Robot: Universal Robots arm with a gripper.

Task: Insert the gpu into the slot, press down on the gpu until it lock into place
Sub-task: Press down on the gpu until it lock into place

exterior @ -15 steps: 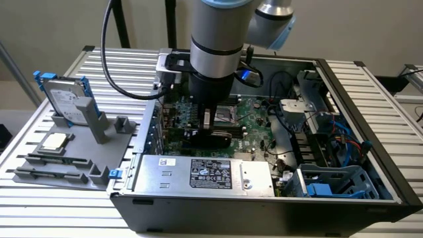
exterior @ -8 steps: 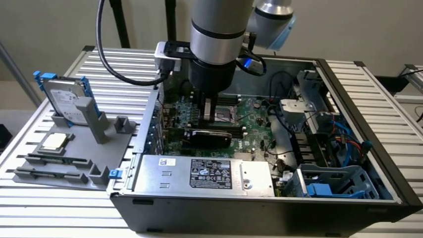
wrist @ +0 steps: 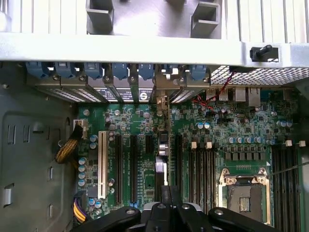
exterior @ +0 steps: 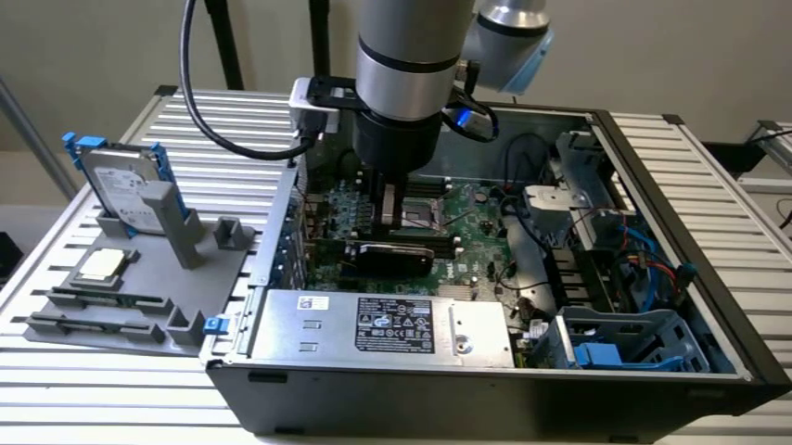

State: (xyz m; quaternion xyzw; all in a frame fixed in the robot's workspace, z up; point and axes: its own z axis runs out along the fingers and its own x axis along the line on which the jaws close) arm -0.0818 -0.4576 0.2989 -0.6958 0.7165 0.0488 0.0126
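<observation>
Wrist view looks down past the black 2-fingered gripper (wrist: 166,195). Its jaws are shut just above the upper edge of the flat, black-faced rectangular gpu (wrist: 163,166) and hold nothing. The gpu stands on edge near the middle of the large green motherboard (wrist: 140,121), running lengthwise between rows of long black strips (wrist: 118,164). Its thin silver bracket (wrist: 161,100) reaches the motherboard's far edge. There it lines up with the perforated silver slot covers (wrist: 72,94) and the row of blue plastic latches (wrist: 96,70) beyond them.

From this I judge insertion to be largely done. The gpu is upright, aligned and down at motherboard level, where the long narrow connector slot should lie. Pressing it home and locking it cannot be confirmed.

The gpu's own lower edge covers the slot, so the depth of seating is unreadable. No retaining catch can be made out.

In the exterior view, the silver power-supply box (exterior: 384,324) sits at the motherboard's near side. Behind it, the fingertips blend with the gpu as dark on dark. The thick grey arm (exterior: 409,56) blocks the motherboard's far part. The gripper's body is cut off at the frame edge in the wrist view.
</observation>
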